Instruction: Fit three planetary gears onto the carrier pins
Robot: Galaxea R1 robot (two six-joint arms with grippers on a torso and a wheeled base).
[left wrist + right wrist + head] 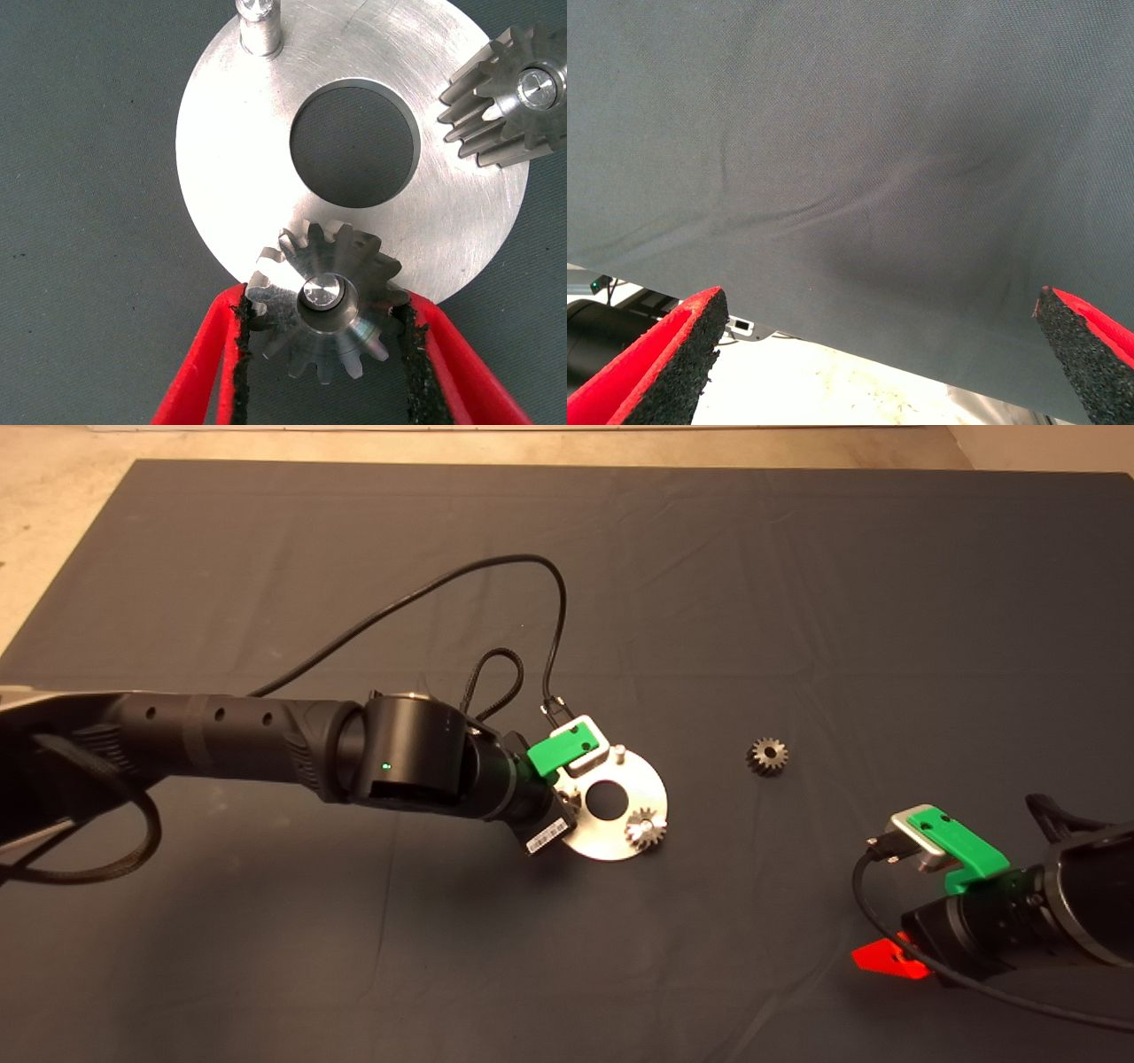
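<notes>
- red fingers [208,372] of the left gripper [323,354] clamp a planetary gear [326,301] seated over a carrier pin [322,290] at the silver disc [239,159] edge.
- beyond the fingertips, a second gear [518,93] sits on its pin; one pin [259,22] stands bare.
- third gear [767,755] lies on the mat [797,602], well apart.
- right gripper [877,354] waits, fingers wide apart, holding nothing.

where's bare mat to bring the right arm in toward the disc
Bare mat lies between the right gripper and the silver disc, below the loose gear. It is crowded on the disc's left, where the left gripper closes on a gear; another gear sits at its lower right.
</notes>
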